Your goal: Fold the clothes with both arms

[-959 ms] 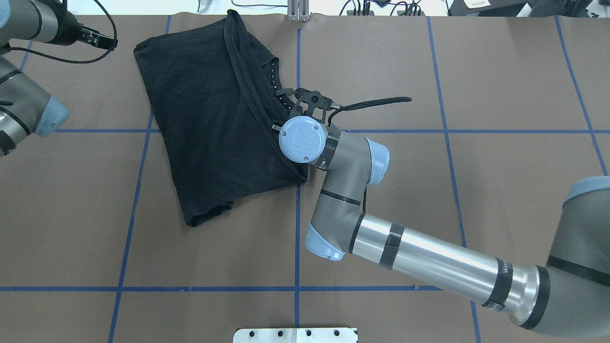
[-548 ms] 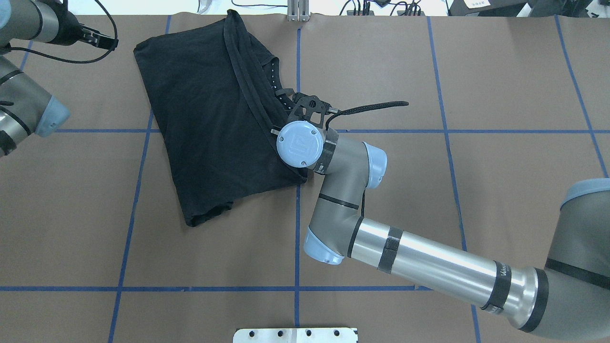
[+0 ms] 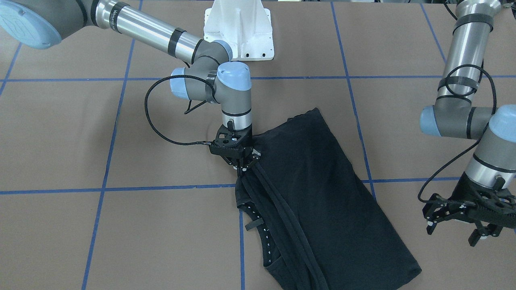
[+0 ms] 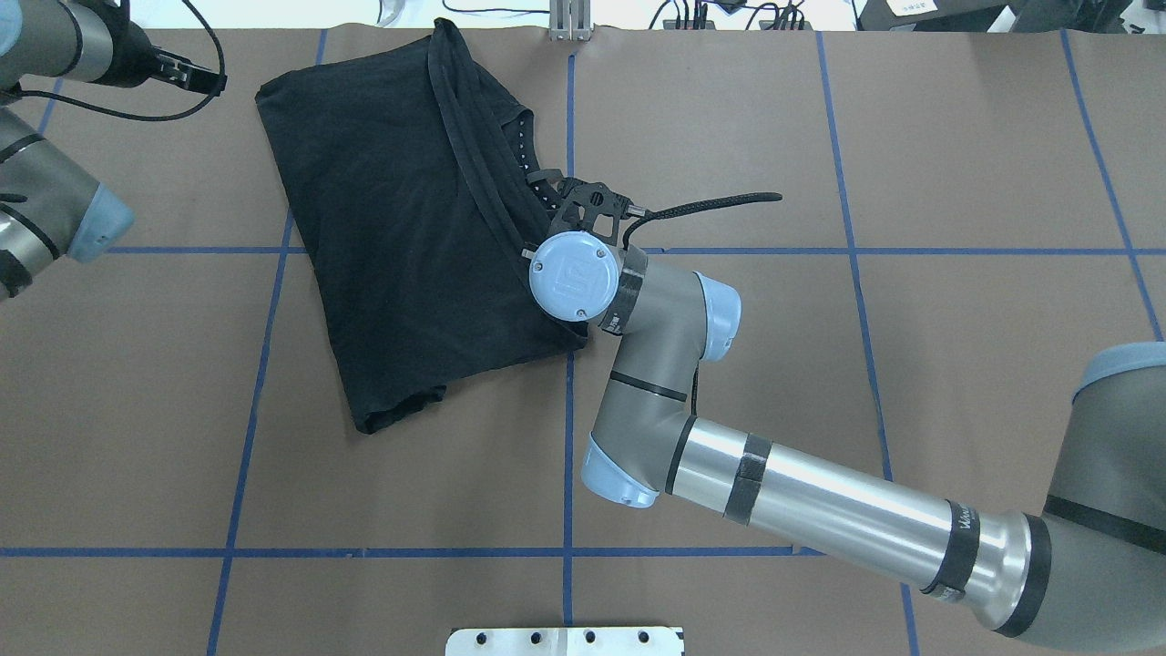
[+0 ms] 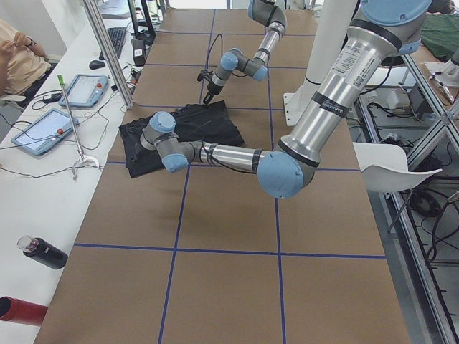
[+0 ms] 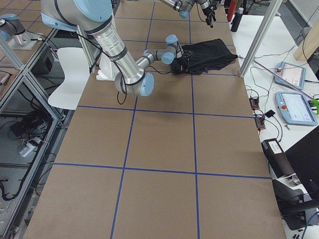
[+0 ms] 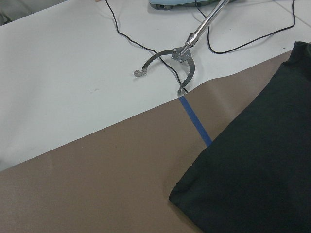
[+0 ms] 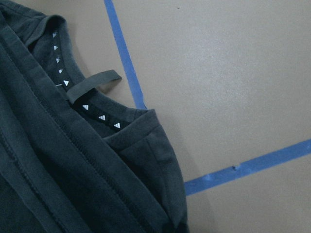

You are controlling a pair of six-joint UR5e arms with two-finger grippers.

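Right claw (image 3: 242,168): pinched shut on the collar-side edge of shirt (image 3: 322,201). Shirt: folded flat on surface (image 3: 121,225), long axis diagonal, running away from that claw. Left claw (image 3: 452,235): spread, empty, beside the opposite edge, apart.

Brown table (image 4: 956,137), blue tape grid (image 4: 567,437), white pedestal (image 3: 238,28), metal grabber tool (image 7: 181,54), black bottle (image 5: 44,253)

"How many garments on that one brown-covered table (image 4: 911,364)?"

"One black T-shirt (image 4: 392,228). Two silver-grey jointed arms: left arm (image 3: 462,60), right arm (image 4: 820,499)."

"And seen from the left end, out toward nine o'clock?"

"Two blue-grey tablets, far tablet (image 5: 88,89) and near tablet (image 5: 43,132). Two bottles, black bottle (image 5: 44,252) and red bottle (image 5: 18,309)."
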